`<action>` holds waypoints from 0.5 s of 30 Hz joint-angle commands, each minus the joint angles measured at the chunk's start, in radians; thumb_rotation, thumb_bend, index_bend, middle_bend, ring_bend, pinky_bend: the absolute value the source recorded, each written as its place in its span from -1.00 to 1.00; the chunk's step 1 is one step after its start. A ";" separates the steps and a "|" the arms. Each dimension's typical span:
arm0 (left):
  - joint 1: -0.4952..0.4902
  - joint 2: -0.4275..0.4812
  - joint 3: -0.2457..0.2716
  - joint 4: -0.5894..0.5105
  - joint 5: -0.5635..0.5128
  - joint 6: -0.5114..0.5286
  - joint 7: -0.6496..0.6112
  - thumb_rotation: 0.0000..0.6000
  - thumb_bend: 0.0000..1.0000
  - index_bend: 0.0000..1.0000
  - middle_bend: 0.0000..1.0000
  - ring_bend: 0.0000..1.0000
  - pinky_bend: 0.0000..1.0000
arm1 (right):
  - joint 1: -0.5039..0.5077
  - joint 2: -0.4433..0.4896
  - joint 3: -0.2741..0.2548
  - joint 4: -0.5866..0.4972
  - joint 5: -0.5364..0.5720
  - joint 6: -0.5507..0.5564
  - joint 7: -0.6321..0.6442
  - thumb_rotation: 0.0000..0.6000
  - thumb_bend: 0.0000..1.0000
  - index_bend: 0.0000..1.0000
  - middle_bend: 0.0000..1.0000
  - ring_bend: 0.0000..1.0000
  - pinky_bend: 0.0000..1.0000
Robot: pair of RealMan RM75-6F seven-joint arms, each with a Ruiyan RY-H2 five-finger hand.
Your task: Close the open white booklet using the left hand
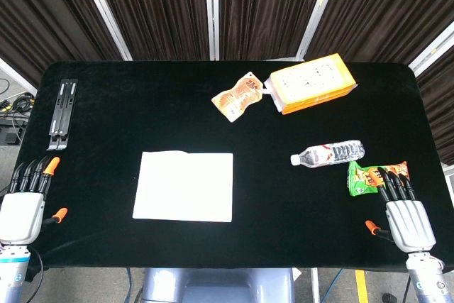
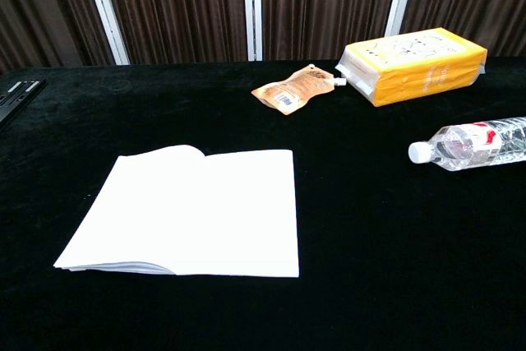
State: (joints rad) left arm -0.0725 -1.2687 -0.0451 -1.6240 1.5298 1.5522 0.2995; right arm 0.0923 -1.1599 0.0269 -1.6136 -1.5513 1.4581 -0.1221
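The white booklet point(image 1: 184, 186) lies open and flat on the black table point(image 1: 106, 125), left of centre; in the chest view the booklet point(image 2: 185, 211) shows a slight curl in its left page near the spine. My left hand point(image 1: 25, 200) hovers at the table's front left corner, well left of the booklet, fingers straight and apart, holding nothing. At the front right edge is my right hand point(image 1: 403, 211), also flat with fingers apart and empty. Neither hand shows in the chest view.
A black bar-shaped object point(image 1: 62, 113) lies at the far left. An orange pouch point(image 1: 237, 96) and a yellow box point(image 1: 312, 83) sit at the back. A water bottle point(image 1: 328, 153) lies right of centre, and a green snack packet point(image 1: 369, 175) touches my right fingertips.
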 commanded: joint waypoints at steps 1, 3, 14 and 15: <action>-0.002 0.000 0.000 0.002 -0.003 -0.006 -0.002 1.00 -0.99 -1.00 -1.00 -1.00 -1.00 | 0.000 -0.001 0.001 0.001 0.003 -0.002 -0.003 1.00 -0.91 -1.00 -1.00 -1.00 -1.00; -0.004 -0.001 0.003 0.003 -0.003 -0.012 -0.001 1.00 -0.99 -1.00 -1.00 -1.00 -1.00 | 0.000 -0.002 0.000 0.001 0.007 -0.005 -0.003 1.00 -0.91 -1.00 -1.00 -1.00 -1.00; -0.028 -0.032 0.051 0.002 0.041 -0.078 0.043 1.00 -0.81 -1.00 -1.00 -1.00 -1.00 | -0.001 0.002 -0.001 -0.002 0.004 -0.004 0.003 1.00 -0.91 -1.00 -1.00 -1.00 -1.00; -0.033 -0.039 0.057 0.002 0.045 -0.090 0.052 1.00 -0.78 -1.00 -1.00 -1.00 -1.00 | -0.001 0.003 -0.001 -0.002 0.004 -0.003 0.004 1.00 -0.91 -1.00 -1.00 -1.00 -1.00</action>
State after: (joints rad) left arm -0.0969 -1.2969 0.0018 -1.6218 1.5659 1.4775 0.3386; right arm 0.0912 -1.1569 0.0257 -1.6160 -1.5471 1.4554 -0.1181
